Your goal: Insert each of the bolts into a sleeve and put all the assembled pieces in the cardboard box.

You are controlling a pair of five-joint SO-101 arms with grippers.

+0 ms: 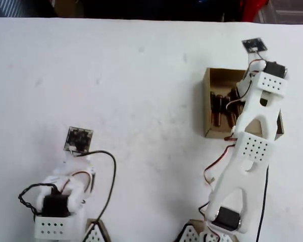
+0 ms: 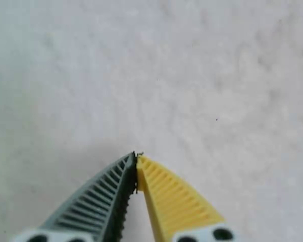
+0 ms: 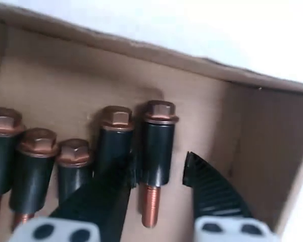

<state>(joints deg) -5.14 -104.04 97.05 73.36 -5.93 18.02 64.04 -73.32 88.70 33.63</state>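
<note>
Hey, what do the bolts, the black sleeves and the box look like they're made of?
Bolts: probably metal with a coppery finish, judging by the glossy hex heads and threaded tips. Sleeves: smooth black tubes with a slight sheen, perhaps plastic or rubber; the look leaves it open. Box: plain brown cardboard, matte, with a raw cut rim.

A white table [image 1: 141,75], brightly and evenly lit, its surface faintly mottled, stretches from near to far. Beyond its far edge runs a dark strip [image 1: 141,7], with a pale ribbed panel [image 1: 10,7] far left and a red object [image 1: 252,9] far right.
</note>
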